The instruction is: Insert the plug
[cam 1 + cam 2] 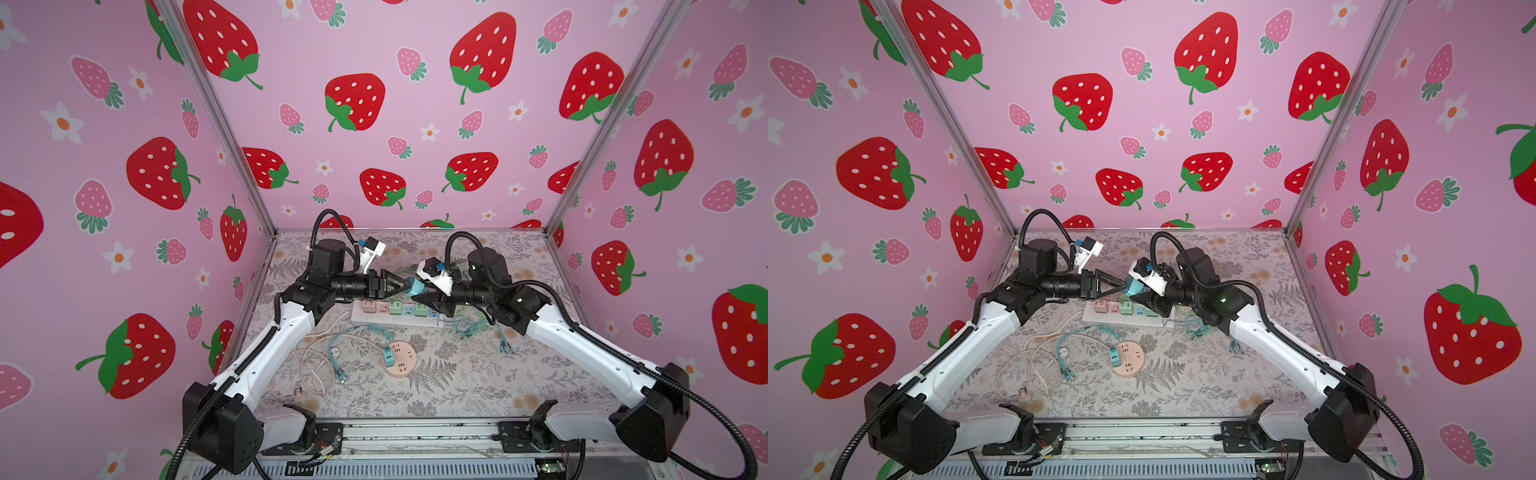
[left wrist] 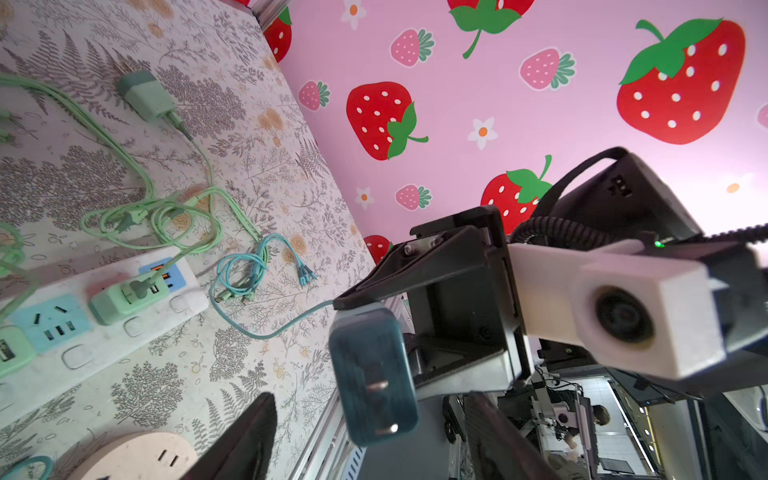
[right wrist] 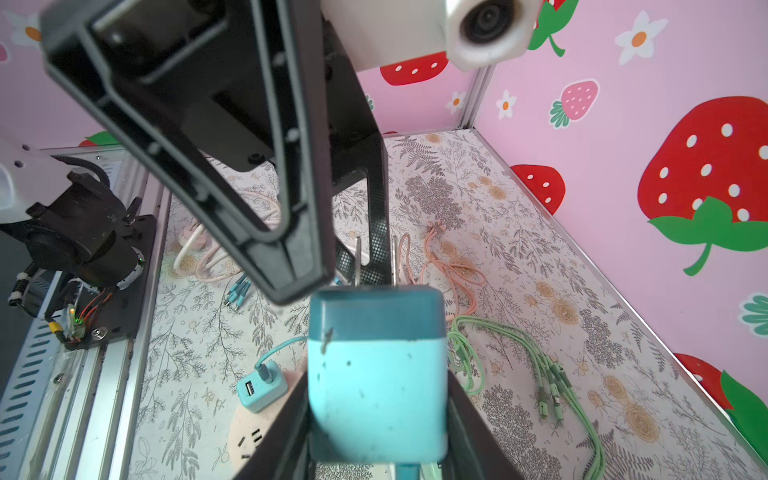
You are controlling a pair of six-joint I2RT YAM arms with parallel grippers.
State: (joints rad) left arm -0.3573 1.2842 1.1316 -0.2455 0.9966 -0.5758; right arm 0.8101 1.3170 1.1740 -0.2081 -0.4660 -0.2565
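The floral table carries a white power strip lying crosswise beneath the spot where both arms meet. The left gripper stands wide, its fingers spread on either side of the prong end of the blue plug. Whether they touch it I cannot tell. The right gripper is clamped narrowly on the plug's pale body, holding it in the air above the strip and off it. The plug's long axis lies roughly level, with its two flat prongs aimed at the left gripper rather than down at the strip's sockets.

On the strip, a bare blue socket face sits between two green adapters that are plugged in, with pink adapters further along. Nearer the robot's base lies a round peach socket bearing a small blue adapter. Loose cables ring the strip: green cables, a pink cable, a blue coil and a cream cord.
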